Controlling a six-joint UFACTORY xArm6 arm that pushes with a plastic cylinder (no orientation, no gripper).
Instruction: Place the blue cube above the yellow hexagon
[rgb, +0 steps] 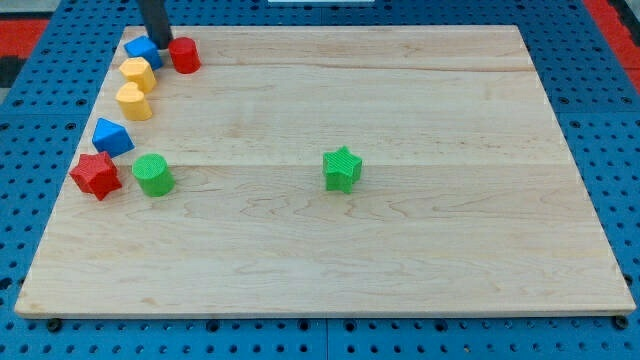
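Blue pegboard surrounds the pale wooden counter (400, 250). At its far left corner, the blue cube (142, 49) sits just beyond the yellow hexagon (137, 73). The rod's tip (161, 45), which has no fingers, rests between cube and red cylinder (185, 54).

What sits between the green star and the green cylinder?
Nothing: in the camera view, the wooden board is bare between the green star and the green cylinder.

My tip (161, 45) ends a plain, seemingly smooth dark rod.

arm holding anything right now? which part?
Nothing held. My tip, a bare rod end, sits between the blue cube and the red cylinder.
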